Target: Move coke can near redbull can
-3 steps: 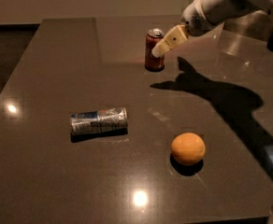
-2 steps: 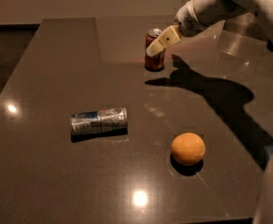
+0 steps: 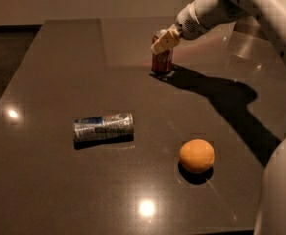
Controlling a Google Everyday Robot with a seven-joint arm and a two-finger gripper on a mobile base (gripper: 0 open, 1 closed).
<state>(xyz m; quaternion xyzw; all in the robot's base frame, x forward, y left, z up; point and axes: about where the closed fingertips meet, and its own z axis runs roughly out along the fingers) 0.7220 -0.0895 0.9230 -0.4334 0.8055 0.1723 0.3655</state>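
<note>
The coke can (image 3: 161, 61) stands upright at the far middle of the dark table (image 3: 50, 72), red-brown with a silver top. My gripper (image 3: 163, 41) reaches in from the upper right and sits over the can's top, covering part of it. The redbull can (image 3: 104, 126), silver and blue, lies on its side at the near left of the table, well apart from the coke can.
An orange (image 3: 197, 155) sits on the table at the near right. My white arm (image 3: 241, 4) stretches across the upper right and casts a broad shadow over the table's right side. The table's left edge runs along a dark floor.
My gripper has moved left and down, from beside the coke can's upper right to over its top. The cans and the orange have not moved.
</note>
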